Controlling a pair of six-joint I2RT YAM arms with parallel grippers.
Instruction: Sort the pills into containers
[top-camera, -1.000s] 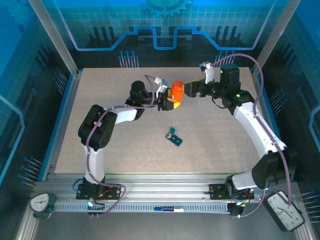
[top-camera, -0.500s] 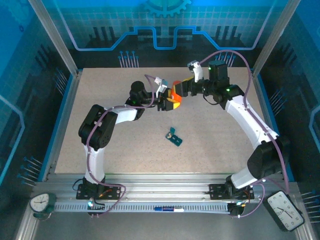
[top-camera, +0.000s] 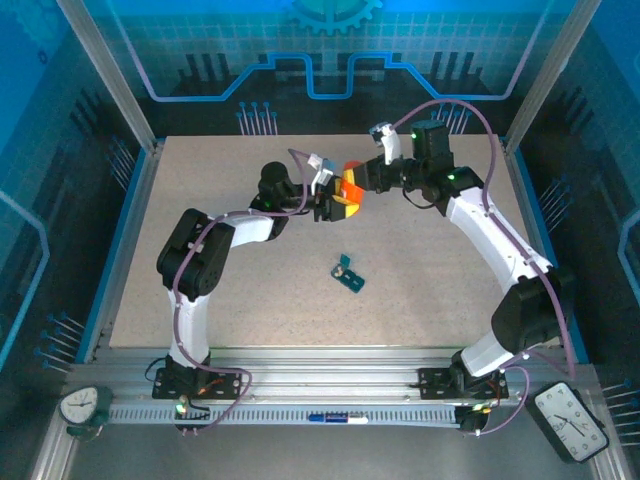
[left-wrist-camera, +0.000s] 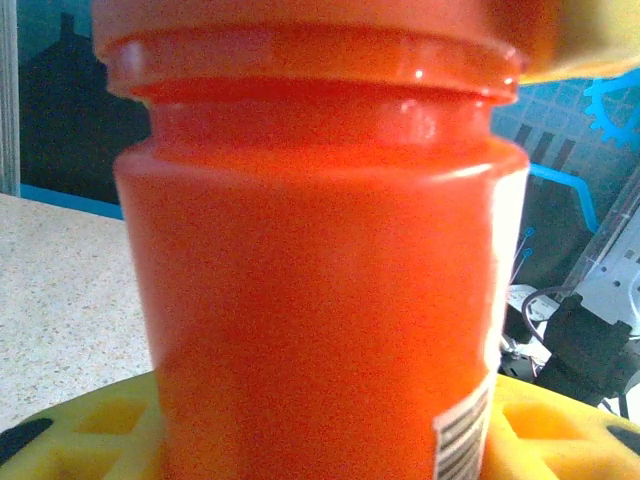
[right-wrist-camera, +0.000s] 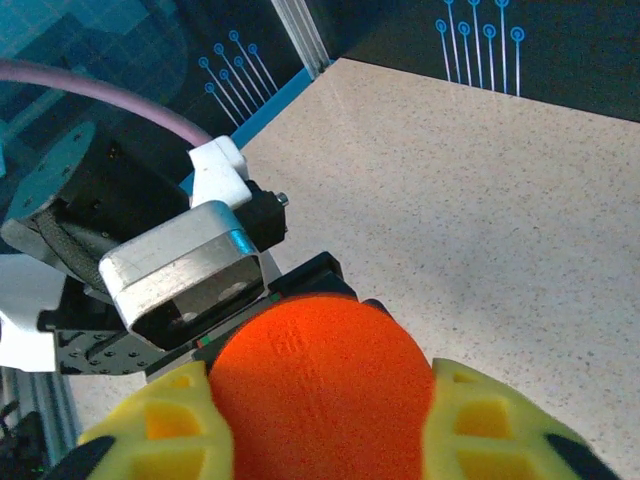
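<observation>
An orange pill bottle (top-camera: 349, 190) stands upright over the back middle of the table. My left gripper (top-camera: 333, 206) is shut on its body, and its yellow fingers (left-wrist-camera: 95, 418) flank the bottle (left-wrist-camera: 320, 280) low down in the left wrist view. My right gripper (top-camera: 362, 180) comes from the right and sits over the top. Its yellow fingers (right-wrist-camera: 490, 425) press both sides of the round orange cap (right-wrist-camera: 318, 385). The small dark-teal pill box (top-camera: 349, 277) lies alone near the table's middle, with one small lid tipped up.
The speckled table (top-camera: 200, 170) is bounded by aluminium posts and blue side rails. The left wrist's camera housing (right-wrist-camera: 185, 270) sits just left of the cap. Two clocks (top-camera: 575, 420) rest on the near frame outside the table.
My right gripper has swung left from beside the bottle onto its top, and now covers the cap. The left arm and the pill box have not moved.
</observation>
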